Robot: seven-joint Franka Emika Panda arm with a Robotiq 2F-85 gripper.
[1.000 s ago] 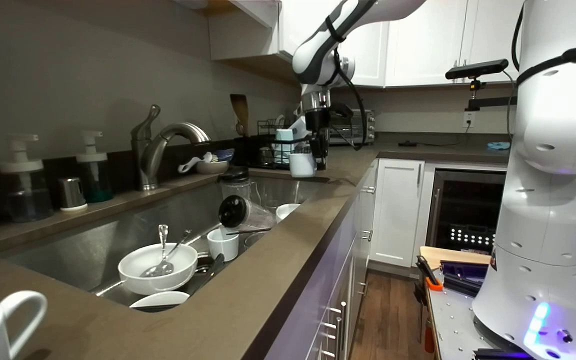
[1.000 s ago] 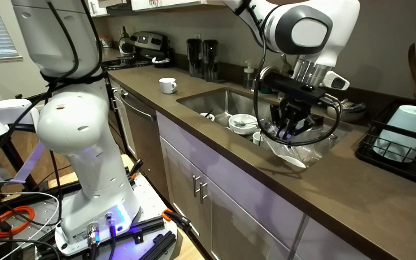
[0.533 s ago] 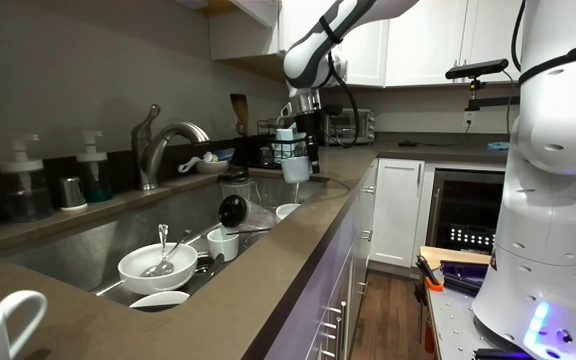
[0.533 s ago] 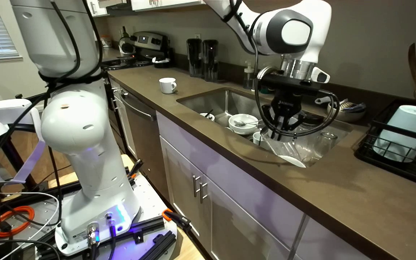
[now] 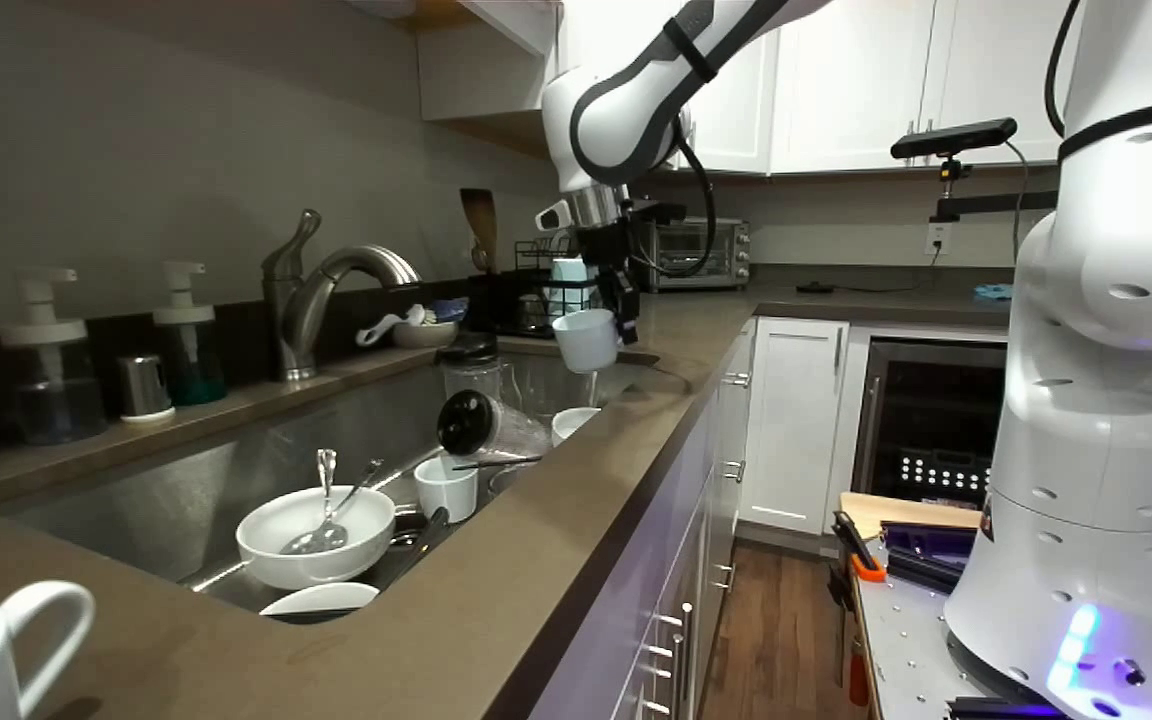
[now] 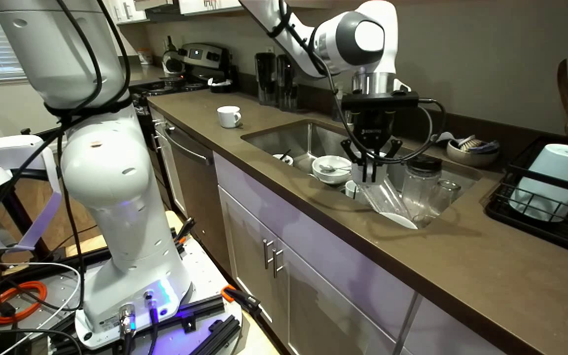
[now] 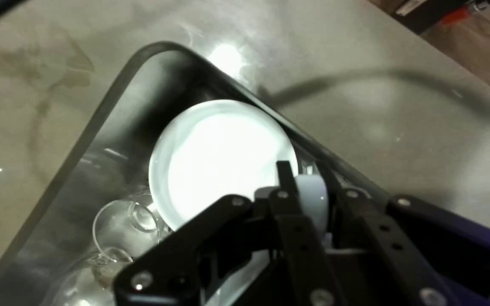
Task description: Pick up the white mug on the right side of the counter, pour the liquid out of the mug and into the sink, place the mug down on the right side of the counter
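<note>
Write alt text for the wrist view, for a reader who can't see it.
The dark claw, at lower right, grips the white mug, most of which it hides. A white bowl lies in the steel sink near its corner, beside clear glassware; the counter surrounds that corner.

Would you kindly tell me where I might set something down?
Bare counter lies between the sink and black dish rack, then along the rack's front; also between sink and loop-handled mug. Crowded: the sink, with bowls and glassware, and the gripper holding the white mug above.
</note>
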